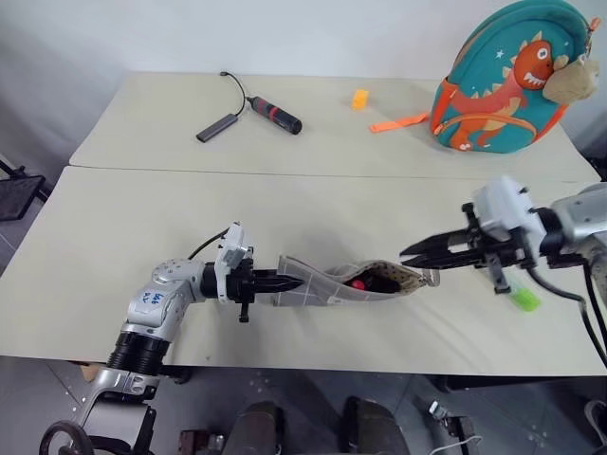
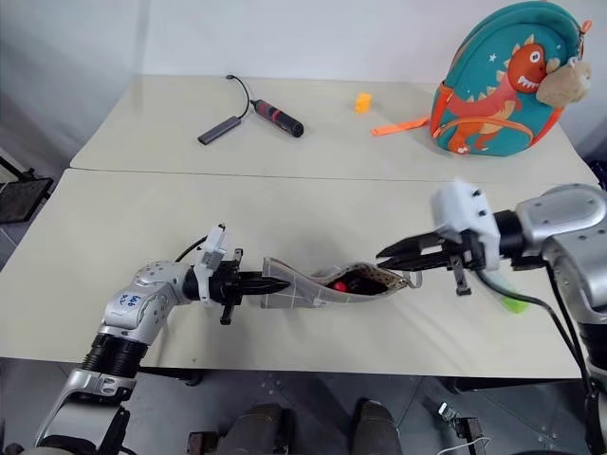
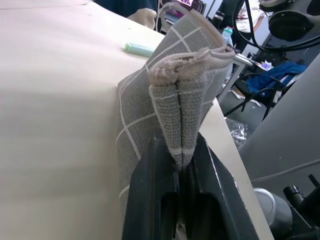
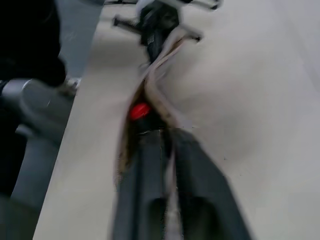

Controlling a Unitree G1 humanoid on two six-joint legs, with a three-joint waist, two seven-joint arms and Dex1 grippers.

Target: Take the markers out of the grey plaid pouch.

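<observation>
The pouch [image 1: 346, 282] lies near the front edge of the near table [image 1: 114, 237], about midway along it, held by the left gripper with its open mouth toward the right. The left gripper [image 1: 296, 282] points level toward the right; its fingers [image 3: 150, 200] are pressed together on the pouch's closed end, pinching the folded grey fabric between them. The right gripper [image 1: 410, 254] comes in from the right, tilted a little downward, with its fingers close together above the pouch's mouth — the right wrist view shows a strip of the pale rim [image 4: 167, 112] below, through the gap between them.

Inside the open mouth sits the dark marker [image 1: 375, 282], its red cap [image 4: 139, 110] showing against the brownish lining. The mint marker [image 1: 520, 297] lies out on the table near the front right corner, lime end toward the front, just below the right wrist.

On the far table [image 1: 142, 114] rest a black-and-red cylinder [image 1: 274, 114] with a cable, a small yellow block [image 1: 359, 99], and — at the right edge — a teal dinosaur backpack [image 1: 512, 81] with an orange strap.
</observation>
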